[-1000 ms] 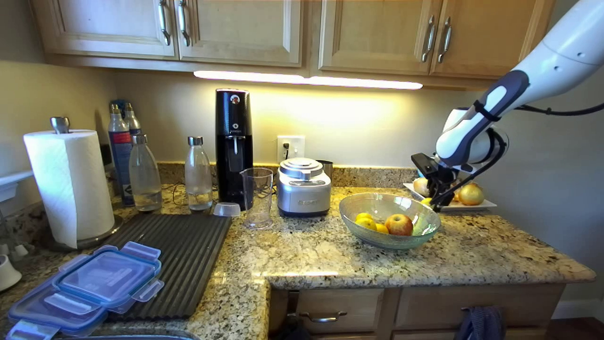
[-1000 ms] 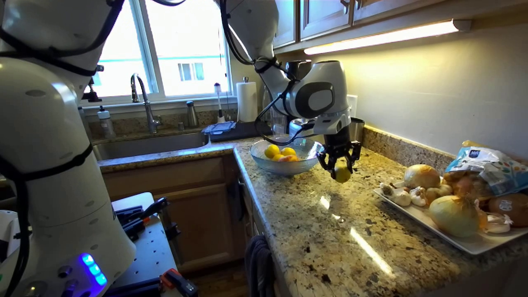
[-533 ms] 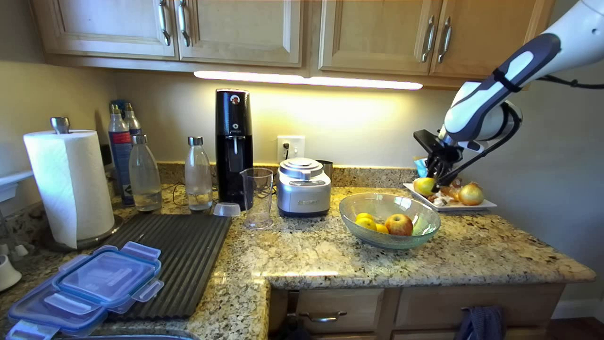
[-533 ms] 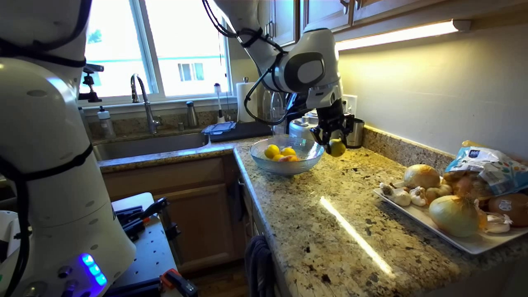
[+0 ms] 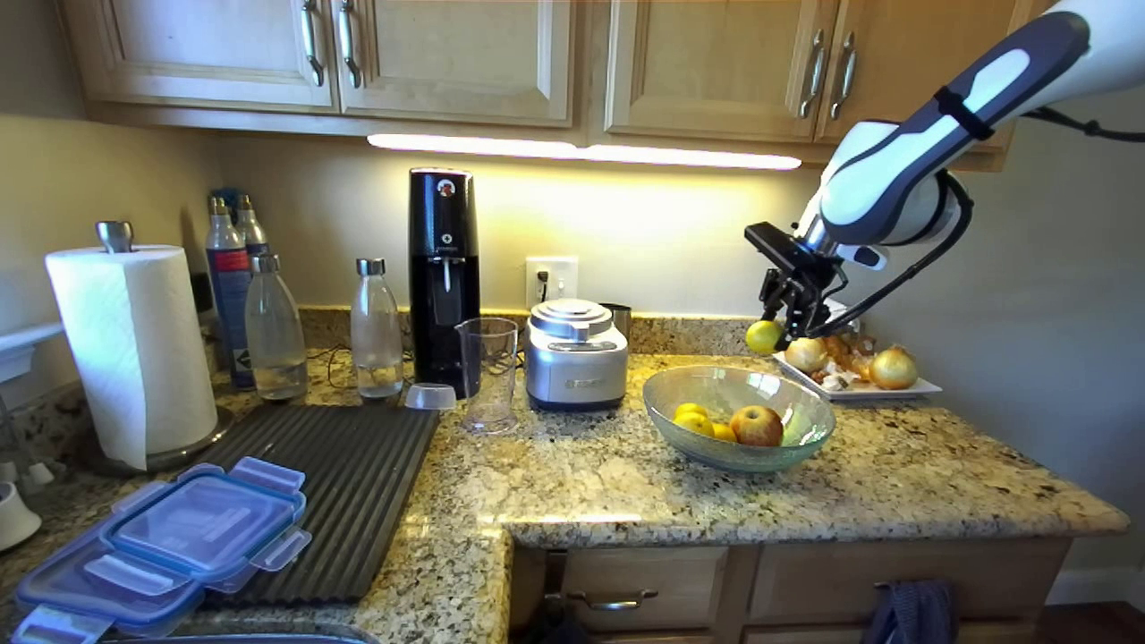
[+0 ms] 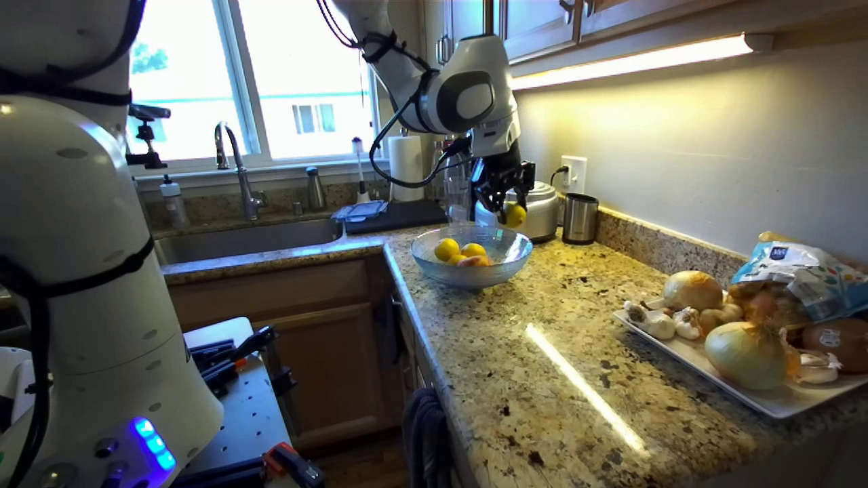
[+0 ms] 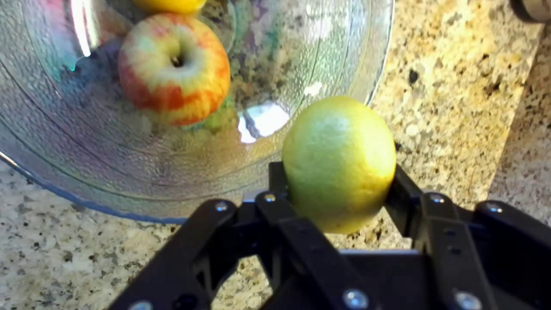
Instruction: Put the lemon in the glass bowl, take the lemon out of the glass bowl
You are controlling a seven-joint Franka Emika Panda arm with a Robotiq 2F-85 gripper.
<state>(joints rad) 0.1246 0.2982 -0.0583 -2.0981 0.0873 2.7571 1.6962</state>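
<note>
The lemon (image 7: 339,163) is clamped in the jaws of the gripper (image 7: 339,181), higher than the glass bowl (image 6: 471,275), toward the wall-side edge of the counter (image 5: 903,478). A light, firm, rather slippery load is expected, best gripped round its middle.

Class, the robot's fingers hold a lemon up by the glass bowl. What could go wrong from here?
Released here, the lemon might strike the rim of the glass bowl, which it overlaps in the wrist view, and roll onto the counter. The fingers grip something round, so it could slip. Falling from above the rim, it might knock the apple inside.
</note>
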